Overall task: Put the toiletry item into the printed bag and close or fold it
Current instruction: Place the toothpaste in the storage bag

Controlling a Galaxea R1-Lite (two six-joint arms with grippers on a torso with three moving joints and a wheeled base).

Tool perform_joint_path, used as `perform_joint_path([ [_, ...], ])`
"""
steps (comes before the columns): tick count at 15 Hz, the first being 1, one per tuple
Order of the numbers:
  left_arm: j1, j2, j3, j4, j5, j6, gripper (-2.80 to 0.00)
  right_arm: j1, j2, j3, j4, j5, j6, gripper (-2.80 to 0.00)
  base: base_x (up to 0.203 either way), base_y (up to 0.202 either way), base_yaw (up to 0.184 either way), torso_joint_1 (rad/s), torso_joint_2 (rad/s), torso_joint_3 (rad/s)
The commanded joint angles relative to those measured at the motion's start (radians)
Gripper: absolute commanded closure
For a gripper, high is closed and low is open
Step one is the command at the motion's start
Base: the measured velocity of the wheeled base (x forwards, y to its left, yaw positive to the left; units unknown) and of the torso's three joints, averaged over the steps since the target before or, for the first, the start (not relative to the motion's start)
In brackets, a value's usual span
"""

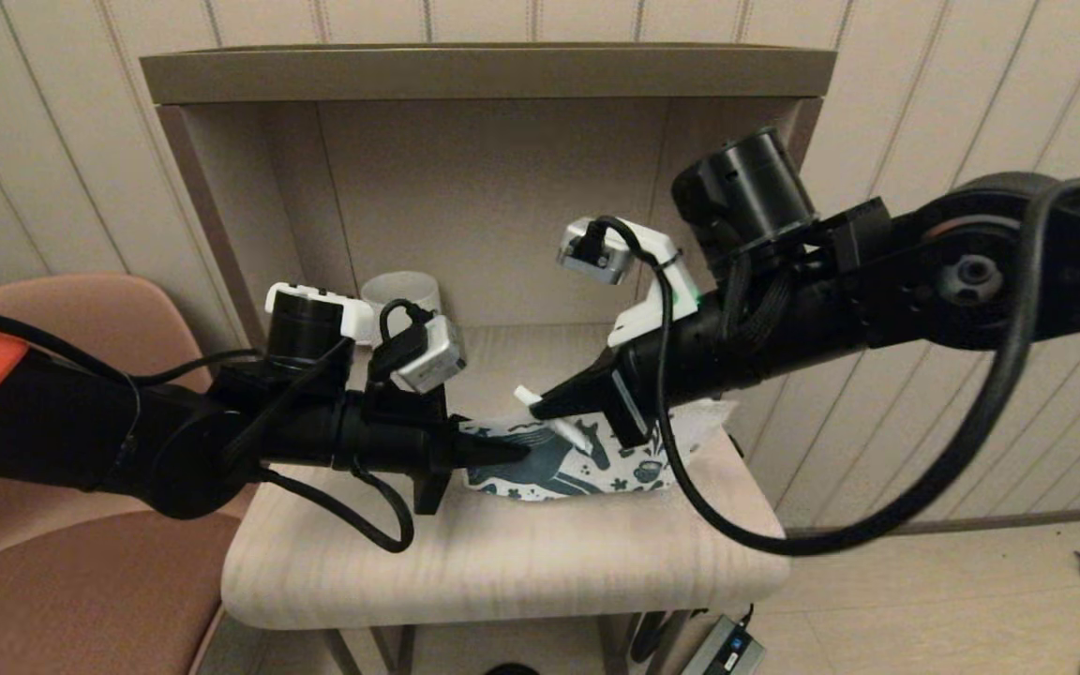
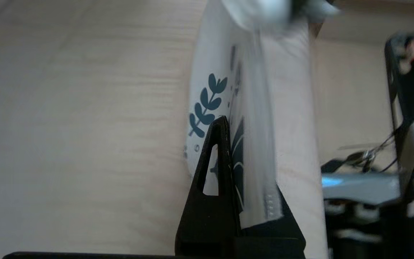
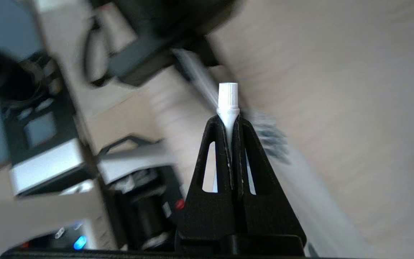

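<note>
The left gripper (image 1: 512, 452) is pinching the printed bag's (image 1: 587, 466) edge above the counter (image 1: 502, 553) while the right gripper (image 1: 540, 405) is clamping the toiletry item (image 3: 227, 104) just above it — a narrow mouth could be deflecting the tube outside.

- My head camera gives a dim, warm picture; the recessed beige wooden shelf alcove (image 1: 465, 197) sits in soft shadow
- On my left wrist feed, the flat white pouch printed with dark teal leaves (image 2: 228, 118) is smeared with blur at its far end
- On my right wrist feed, only the small white ribbed tube cap (image 3: 228, 95) is sharp; everything behind streaks
</note>
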Motion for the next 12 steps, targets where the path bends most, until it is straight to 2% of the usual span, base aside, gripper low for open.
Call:
perform_joint_path([
  [1,0.0,-0.006,0.013,-0.003,-0.004,0.017,0.0,0.018,-0.02,0.027,0.004,0.003,-0.002,0.0,0.0,0.0,0.0,0.0,0.0,0.0],
  [7,0.0,-0.006,0.021,-0.003,-0.002,0.058,0.0,0.018,-0.07,0.089,0.092,0.006,-0.002,0.0,0.0,0.0,0.0,0.0,0.0,0.0],
  [12,0.0,-0.015,0.029,-0.008,-0.002,0.059,0.0,0.015,-0.072,0.11,0.092,0.008,0.005,0.0,0.0,0.0,0.0,0.0,0.0,0.0],
])
